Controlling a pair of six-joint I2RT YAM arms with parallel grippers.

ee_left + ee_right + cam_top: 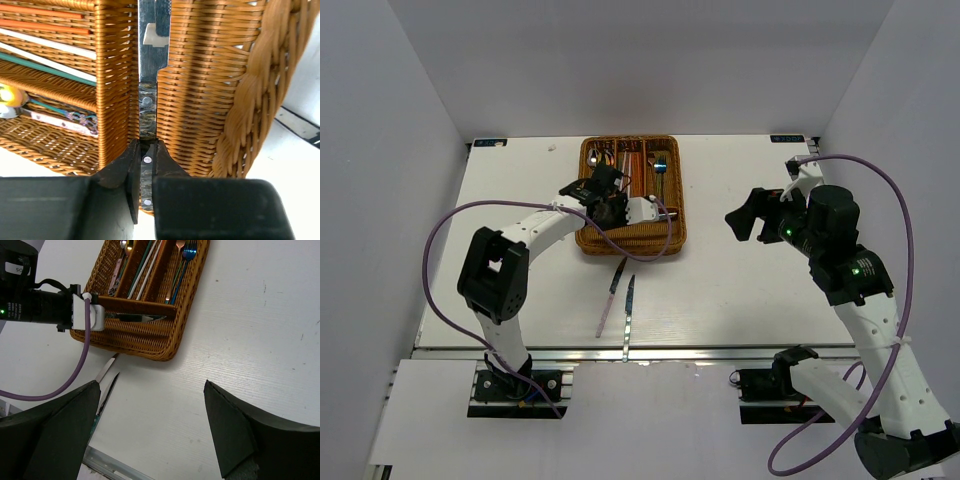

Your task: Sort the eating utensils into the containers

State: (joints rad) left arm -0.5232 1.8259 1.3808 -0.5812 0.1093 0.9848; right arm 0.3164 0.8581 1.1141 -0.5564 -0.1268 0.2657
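The left hand [146, 156] is shut tight on the mottled, riveted handle of a knife [151, 45], one finger [120, 172] pressed on each narrow edge. The shiny blade reaches away from the hand into the crosswise slot [200, 75] at the near end of the wicker tray [588, 238]. It runs just beside the woven divider that closes off the long slots. I cannot tell whether the blade touches the slot floor. From above, this hand [605, 203] sits over the tray's near left corner.

Beyond the divider, the middle long slot holds orange, white and green chopsticks [47, 46] lying side by side. The slot to its left holds a gold-bowled spoon [9, 96]. The right-hand long slot holds blue and gold forks [186, 251].

Outside the tray, just off its near edge, a loose knife [610, 297] and a second loose knife [629, 318] lie on the white table [750, 290]. They are close together and point roughly toward the tray.

The right hand [745, 215] hangs above the table well to the right of the tray. Its fingers [50, 432] are spread wide and hold nothing
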